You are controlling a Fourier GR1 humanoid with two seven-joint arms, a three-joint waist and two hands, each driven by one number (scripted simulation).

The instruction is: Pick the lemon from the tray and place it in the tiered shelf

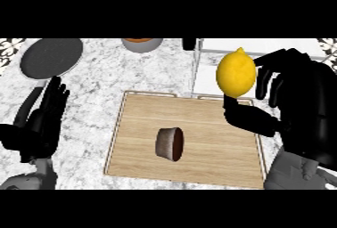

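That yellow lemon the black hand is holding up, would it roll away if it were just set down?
Probably. The lemon is a rounded oval with a nub on top, so it would likely roll on a flat surface. Its skin looks smooth, perhaps slippery. It keeps its shape between the right hand's thumb and fingers, so it seems stiff.

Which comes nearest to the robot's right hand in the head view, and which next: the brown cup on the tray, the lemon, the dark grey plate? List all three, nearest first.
1. Lemon: held in the right hand, at the view's right, above the tray's far right corner.
2. Brown cup: lying on its side mid-tray, left of that hand.
3. Dark grey plate: far left corner of the counter.
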